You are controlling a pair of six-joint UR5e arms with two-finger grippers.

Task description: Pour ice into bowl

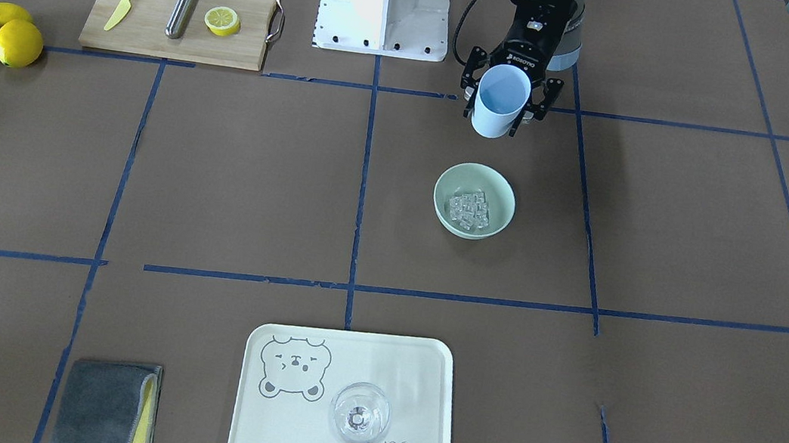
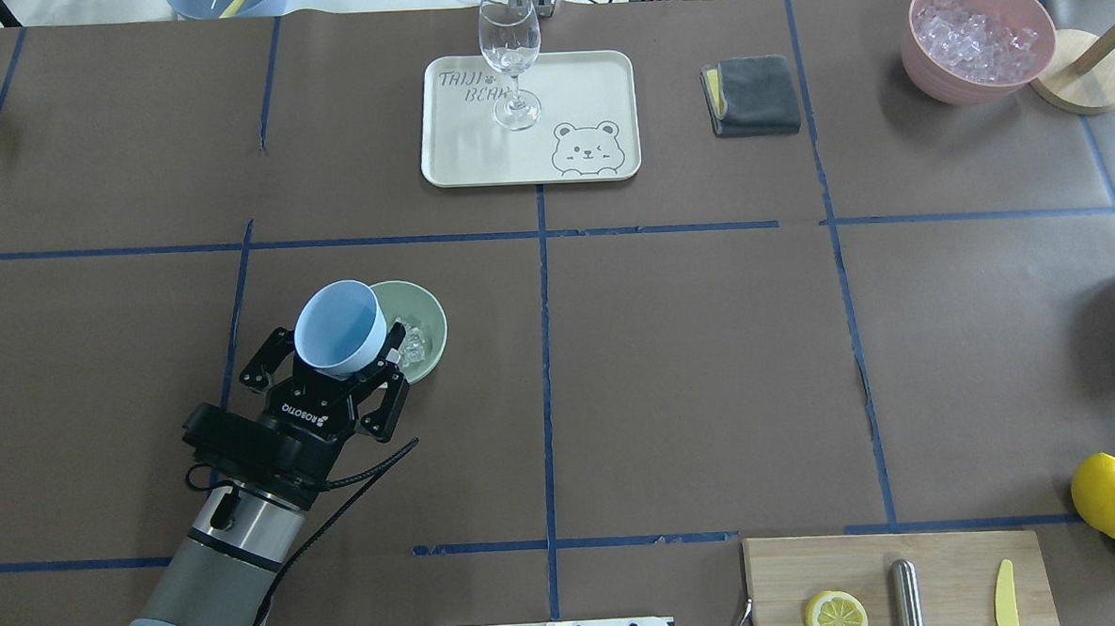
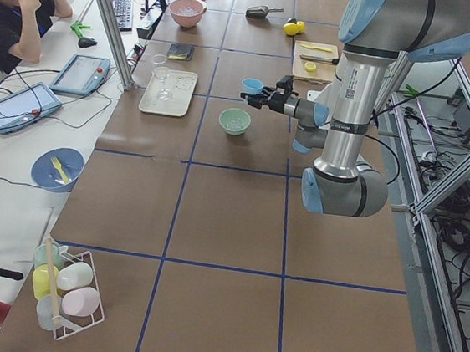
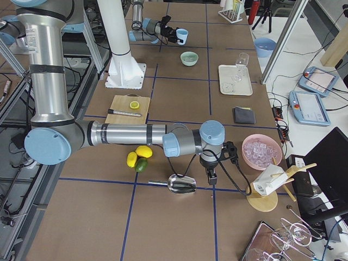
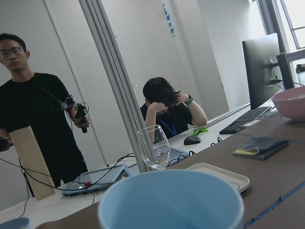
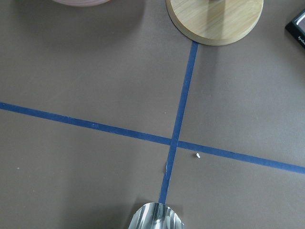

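Overhead exterior: the left gripper [image 2: 333,343] is clamped around an empty light blue cup [image 2: 337,324], held off the table. Just beyond its fingertips sits the mint-green bowl [image 2: 432,320], with the ice cubes [image 2: 415,343] inside. The right gripper [image 4: 211,173] is parted wide.

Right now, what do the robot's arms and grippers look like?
Both arms are silver tubes with pale blue joint caps: left arm, right arm. The left gripper is black with linked jaws, white ROBOTIQ lettering and a black looped cable. The right gripper is black too, details unclear.
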